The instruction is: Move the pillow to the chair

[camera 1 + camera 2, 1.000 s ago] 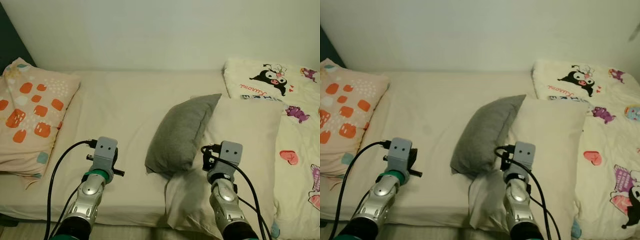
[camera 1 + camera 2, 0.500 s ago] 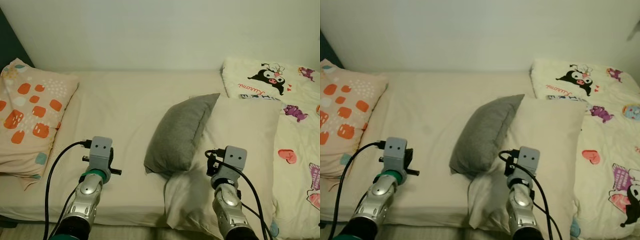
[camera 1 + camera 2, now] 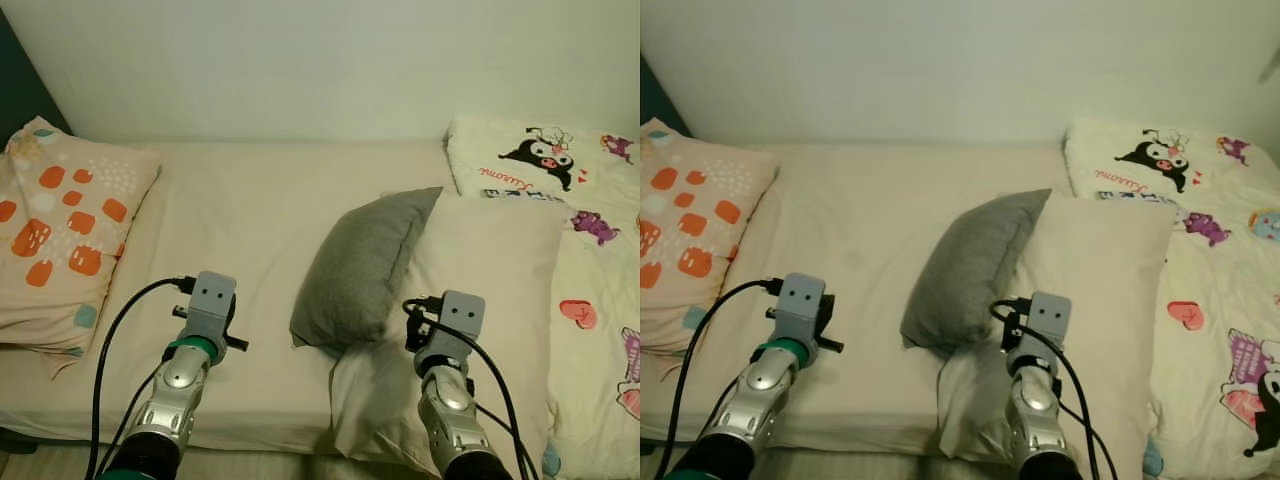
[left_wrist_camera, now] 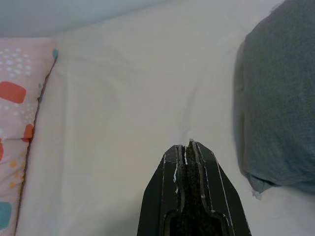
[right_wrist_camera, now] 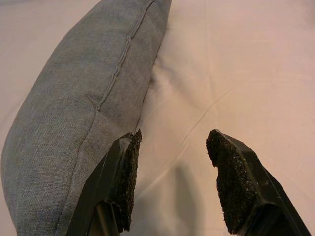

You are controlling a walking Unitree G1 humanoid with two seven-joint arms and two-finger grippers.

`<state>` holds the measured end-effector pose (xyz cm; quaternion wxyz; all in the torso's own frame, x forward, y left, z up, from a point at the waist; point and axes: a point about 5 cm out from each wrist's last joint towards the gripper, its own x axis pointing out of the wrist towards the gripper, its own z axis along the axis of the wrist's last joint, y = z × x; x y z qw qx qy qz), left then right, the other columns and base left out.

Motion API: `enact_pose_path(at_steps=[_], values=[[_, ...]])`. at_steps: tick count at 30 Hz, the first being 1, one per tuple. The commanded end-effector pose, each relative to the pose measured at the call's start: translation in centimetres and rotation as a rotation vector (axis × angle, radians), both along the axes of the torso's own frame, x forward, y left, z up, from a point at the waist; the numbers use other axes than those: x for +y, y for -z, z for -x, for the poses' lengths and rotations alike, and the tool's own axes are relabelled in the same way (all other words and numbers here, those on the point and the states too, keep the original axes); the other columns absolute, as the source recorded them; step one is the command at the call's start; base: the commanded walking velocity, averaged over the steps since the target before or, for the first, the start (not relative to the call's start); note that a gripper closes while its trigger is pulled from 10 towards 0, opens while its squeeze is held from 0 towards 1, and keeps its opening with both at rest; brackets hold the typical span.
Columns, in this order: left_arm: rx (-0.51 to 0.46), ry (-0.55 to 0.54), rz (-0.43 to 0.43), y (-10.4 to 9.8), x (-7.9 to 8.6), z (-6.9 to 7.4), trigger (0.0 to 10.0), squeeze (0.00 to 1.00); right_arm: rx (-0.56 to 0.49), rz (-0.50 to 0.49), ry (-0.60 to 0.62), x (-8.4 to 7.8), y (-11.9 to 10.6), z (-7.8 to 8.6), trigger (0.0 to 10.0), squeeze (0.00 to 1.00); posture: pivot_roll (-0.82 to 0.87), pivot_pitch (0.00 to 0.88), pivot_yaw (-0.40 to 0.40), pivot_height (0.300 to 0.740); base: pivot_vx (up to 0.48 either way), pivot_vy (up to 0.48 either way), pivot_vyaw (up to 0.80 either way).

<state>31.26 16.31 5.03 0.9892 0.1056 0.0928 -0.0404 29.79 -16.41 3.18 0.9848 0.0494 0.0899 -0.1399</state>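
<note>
Your right gripper (image 5: pixel 172 184), jaws apart, sits beside the gray pillow (image 3: pixel 362 268) at centre frame, its long axis running upper right; left gripper (image 4: pixel 187 147) jaws together.

The left hand (image 4: pixel 189 147) hovers over the cream bed sheet (image 4: pixel 123 113), its two black fingers (image 4: pixel 174 196) pressed together (no gap between them). A grey pillow (image 4: pixel 278 98) lies near one side, a patterned pillow (image 4: pixel 19 123) at the other.
</note>
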Motion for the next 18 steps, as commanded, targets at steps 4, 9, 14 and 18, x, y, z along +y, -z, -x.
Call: enact_pose_path(at_steps=[4,9,14,18], values=[[0.006,-0.020,-0.036,0.0,0.1,-0.1,10.0,0.00,0.036,-0.039,0.002,0.0,0.6,0.2,10.0,0.00,0.06,0.000,0.077,0.740,0.000,0.000,0.00],[-0.012,-0.012,-0.004,-0.5,-0.2,-0.1,10.0,0.00,0.045,-0.063,-0.050,0.5,0.7,0.0,10.0,0.00,0.07,0.000,0.067,0.740,0.000,0.000,0.00],[0.000,-0.001,0.008,-0.3,-0.2,0.2,10.0,0.00,-0.042,-0.124,-0.061,0.8,-0.2,-0.1,10.0,0.00,0.07,0.000,0.062,0.740,0.000,0.000,0.00],[-0.019,0.010,0.000,-0.5,-0.5,0.4,10.0,0.00,-0.077,-0.163,-0.115,0.9,-0.5,-0.1,10.0,0.00,0.07,0.000,0.027,0.740,0.000,0.000,0.00]])
